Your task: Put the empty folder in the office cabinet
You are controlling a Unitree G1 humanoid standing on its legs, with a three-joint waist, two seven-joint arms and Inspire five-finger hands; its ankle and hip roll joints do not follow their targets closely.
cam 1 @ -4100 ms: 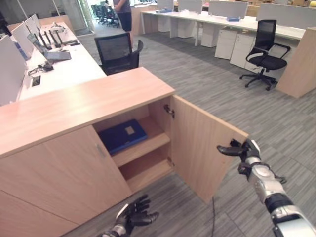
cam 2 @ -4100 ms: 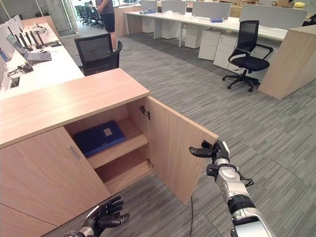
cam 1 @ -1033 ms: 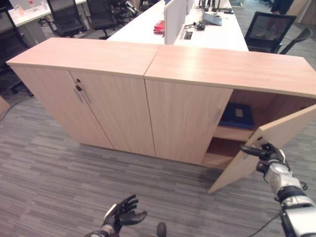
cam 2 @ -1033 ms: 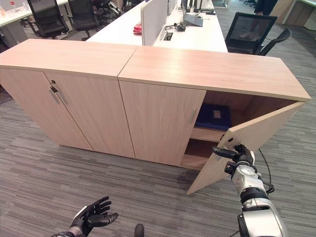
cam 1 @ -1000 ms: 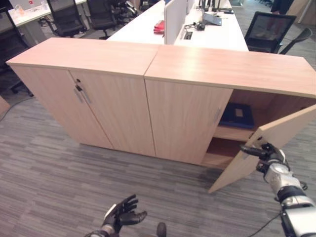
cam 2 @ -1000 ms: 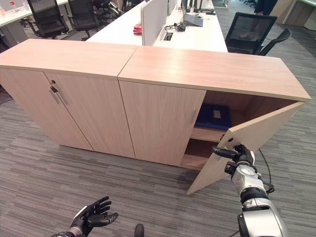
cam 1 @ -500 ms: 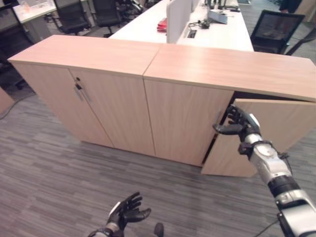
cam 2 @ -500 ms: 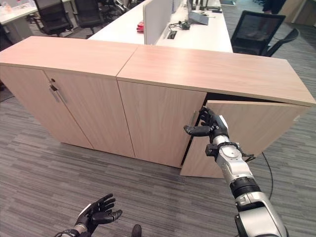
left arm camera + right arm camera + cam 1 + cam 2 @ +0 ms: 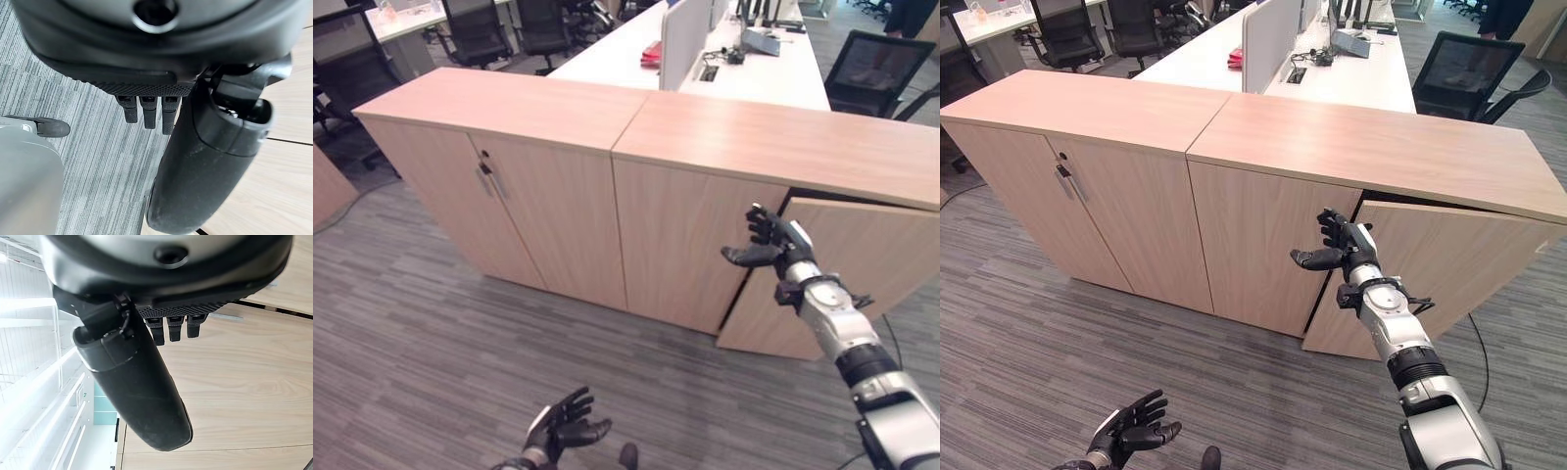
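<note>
The right hand [image 9: 1340, 250] sits at the free edge of the cabinet door [image 9: 1440, 269], its fingers relaxed and spread with nothing gripped, the thumb reaching toward the neighbouring closed door [image 9: 1263, 245]. The door stands a little ajar, a dark gap showing along its top and hinge-far edge. The folder cannot be seen from here; by the task it should lie inside the office cabinet [image 9: 773, 147], behind that door, and the earlier frames confirm it. The left hand [image 9: 563, 428] hangs low over the carpet [image 9: 421, 323] with loosely curled fingers, holding nothing.

The main risk, as I judge it: fingers caught between the 2 door edges if the push continues without the hand sliding off to the door's face (the thumb looks closest to the seam). A push that stops early would leave the door ajar
</note>
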